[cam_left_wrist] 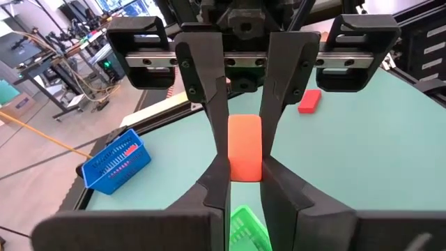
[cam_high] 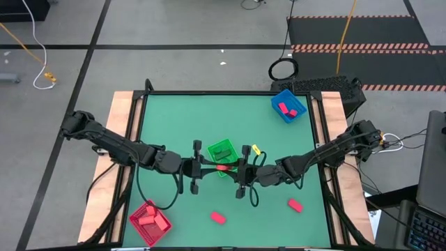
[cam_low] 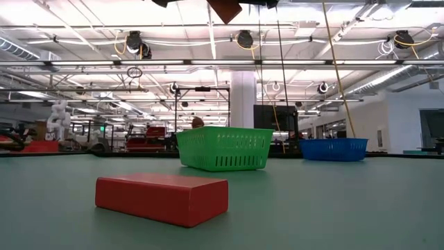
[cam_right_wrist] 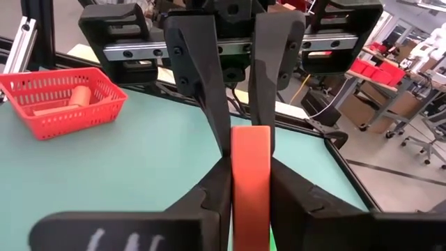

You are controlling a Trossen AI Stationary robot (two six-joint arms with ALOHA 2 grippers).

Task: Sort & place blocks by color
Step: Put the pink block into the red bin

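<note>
A red block hangs in the air between my two grippers, just above the near rim of the green bin. My left gripper reaches in from the table's left and is shut on the block's left end. My right gripper reaches in from the right and is shut on its other end. The two stand fingertip to fingertip. The low view shows only the block's underside at the picture's top edge. My left gripper pinches the block's left end between its two fingers, which lie along the block and come nearly level from the table's left. The block is lifted clear and lies about level. My right gripper pinches the block's right end between its two fingers, nearly level from the table's right, along the block. The block spans straight across to the other gripper, clear of the table and the bin.
A red bin with red blocks stands at the near left. A blue bin holding red blocks stands at the far right. Loose red blocks lie near the front and to the right. A small yellow tag is on my right gripper's cable.
</note>
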